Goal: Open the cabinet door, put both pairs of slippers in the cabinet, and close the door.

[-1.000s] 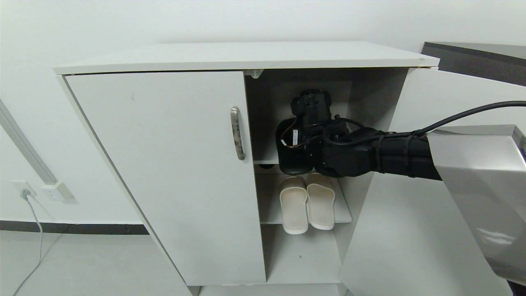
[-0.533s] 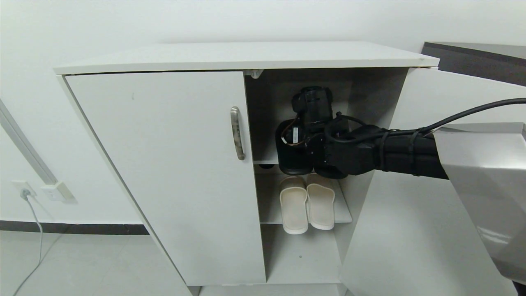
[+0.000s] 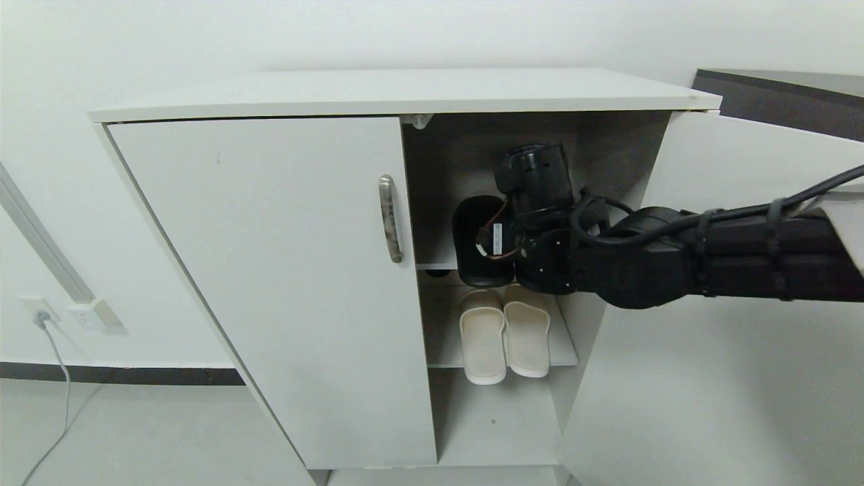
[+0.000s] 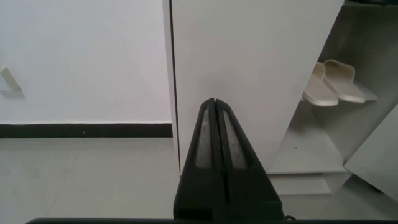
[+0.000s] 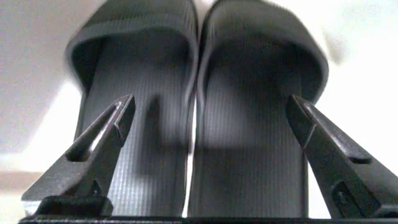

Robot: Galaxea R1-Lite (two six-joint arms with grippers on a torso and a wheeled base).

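My right pincer, jaws wide, has backed off the black slippers just ahead on the shelf, so only closing the door should remain.

In the right wrist view the dark slippers were blurred. Their near ends were cut off by the frame edge, as were the bases of the right gripper's jaws. In the head view the right arm covered most of the dark slippers, with only part of one showing, and hid the jaws and the toes of the white slippers. The open door ran off the right and bottom edges. The cabinet's foot was cut off below. The left gripper's base ran out of the left wrist view.
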